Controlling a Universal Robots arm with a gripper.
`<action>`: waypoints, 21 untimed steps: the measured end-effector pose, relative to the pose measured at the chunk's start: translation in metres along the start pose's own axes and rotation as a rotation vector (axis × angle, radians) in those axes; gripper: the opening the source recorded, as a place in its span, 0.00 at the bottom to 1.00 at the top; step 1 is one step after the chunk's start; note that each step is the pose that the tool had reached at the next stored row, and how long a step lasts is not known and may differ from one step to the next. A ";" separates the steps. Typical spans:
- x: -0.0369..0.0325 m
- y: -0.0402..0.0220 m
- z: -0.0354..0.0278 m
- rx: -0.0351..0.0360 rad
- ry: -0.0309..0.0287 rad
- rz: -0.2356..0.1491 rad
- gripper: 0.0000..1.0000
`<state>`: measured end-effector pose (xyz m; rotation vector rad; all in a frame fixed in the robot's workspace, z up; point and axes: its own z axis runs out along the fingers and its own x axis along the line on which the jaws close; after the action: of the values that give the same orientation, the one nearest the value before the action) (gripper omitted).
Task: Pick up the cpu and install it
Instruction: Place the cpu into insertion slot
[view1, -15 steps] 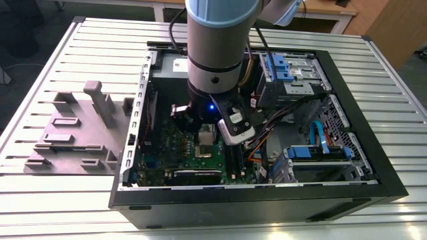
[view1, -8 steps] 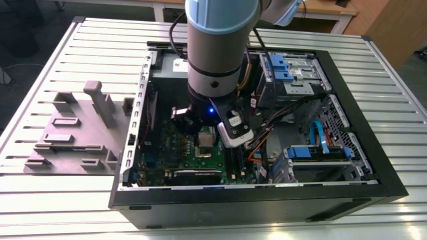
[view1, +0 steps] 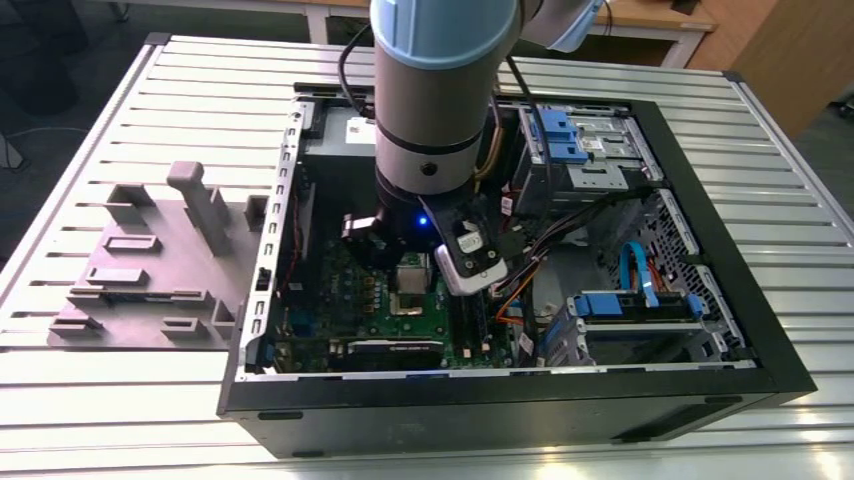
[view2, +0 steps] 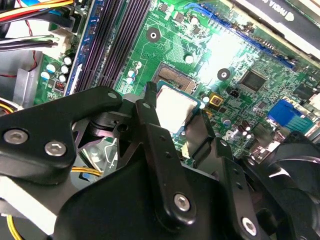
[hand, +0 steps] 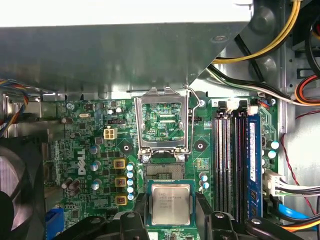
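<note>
A slatted metal table (view1: 801, 200) carries an open computer case (view1: 534, 400) lying on its side, and we look down past the pale arm (view1: 427, 100) that reaches into it. On the exterior view's left a grey moulded fixture (view1: 160, 260) rests on the same slats, touching the case wall. Beyond the table we see a wooden desk (view1: 654, 20) and a dark floor (view1: 54, 60).

Inside, both wrist views show the green board (hand: 90, 150) with its dark square socket (hand: 162, 171) uncovered – the metal frame (hand: 162, 120) is swung up and away from it. Memory slots (hand: 232, 160) run alongside the socket, yellow and black cables (hand: 280, 35) cross the steel above them, and a black fan (hand: 15, 185) sits at the board's far edge.

The gripper (view2: 172, 112) has drawn its black fingers (view2: 152, 125) in narrowly against two opposite edges of the cpu (view2: 172, 107) and grips it between them. We see the cpu (hand: 171, 204) silvery side up and level, just beside the open socket – not in it.
</note>
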<state>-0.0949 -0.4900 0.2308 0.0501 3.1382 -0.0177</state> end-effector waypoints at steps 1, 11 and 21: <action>0.0000 0.0000 0.0004 -0.0003 -0.0001 0.000 0.47; 0.0000 -0.0011 0.0115 0.0022 -0.0001 -0.001 0.47; 0.0000 -0.0010 0.0236 0.0050 -0.0005 -0.027 0.47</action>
<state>-0.0949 -0.4914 0.2072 0.0072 3.1382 -0.0255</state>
